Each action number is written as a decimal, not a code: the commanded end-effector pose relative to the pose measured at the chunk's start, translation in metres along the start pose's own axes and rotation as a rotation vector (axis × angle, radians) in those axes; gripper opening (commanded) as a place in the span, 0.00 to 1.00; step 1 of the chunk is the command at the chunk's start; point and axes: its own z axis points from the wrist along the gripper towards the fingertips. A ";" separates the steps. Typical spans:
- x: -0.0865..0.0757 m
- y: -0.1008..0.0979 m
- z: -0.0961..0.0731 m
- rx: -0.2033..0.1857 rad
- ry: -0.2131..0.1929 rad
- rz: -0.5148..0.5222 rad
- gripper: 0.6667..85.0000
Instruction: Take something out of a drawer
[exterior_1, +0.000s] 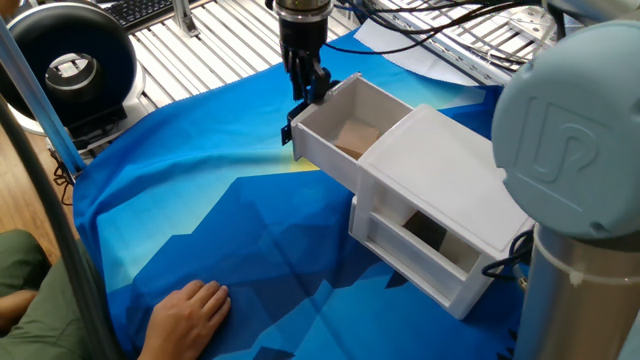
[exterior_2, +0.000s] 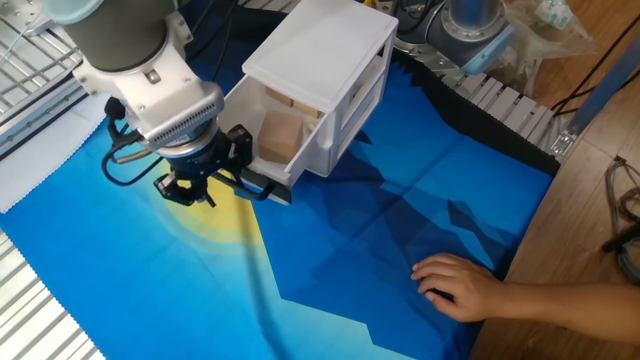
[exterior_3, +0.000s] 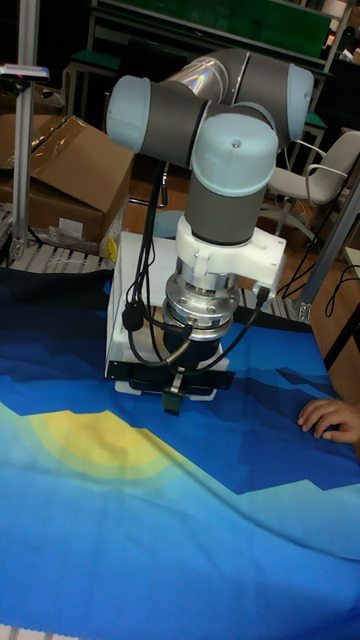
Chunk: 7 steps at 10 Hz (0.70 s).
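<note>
The drawer (exterior_1: 322, 152) stands pulled out of the white two-drawer box (exterior_1: 440, 170), its top open. The tan wooden cube (exterior_2: 281, 137) sits inside it and shows as a tan patch (exterior_1: 347, 140) in one fixed view. My gripper (exterior_2: 232, 182) is at the drawer's front, its fingers closed around the black bar handle (exterior_2: 268, 192). In the tall fixed view the gripper (exterior_3: 174, 392) points down at the handle (exterior_3: 205, 379), and the arm hides the drawer's inside.
A person's hand (exterior_1: 185, 310) rests on the blue and yellow cloth (exterior_1: 200, 200) near the table's edge. The lower white drawer with a dark cut-out (exterior_1: 430, 235) is closed. A black round device (exterior_1: 70, 60) stands at the back left.
</note>
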 end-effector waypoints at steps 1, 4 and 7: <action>0.005 0.013 0.004 -0.065 -0.002 0.042 0.58; 0.004 0.021 -0.001 -0.111 0.030 -0.002 0.58; 0.006 0.018 -0.013 -0.092 0.080 -0.020 0.58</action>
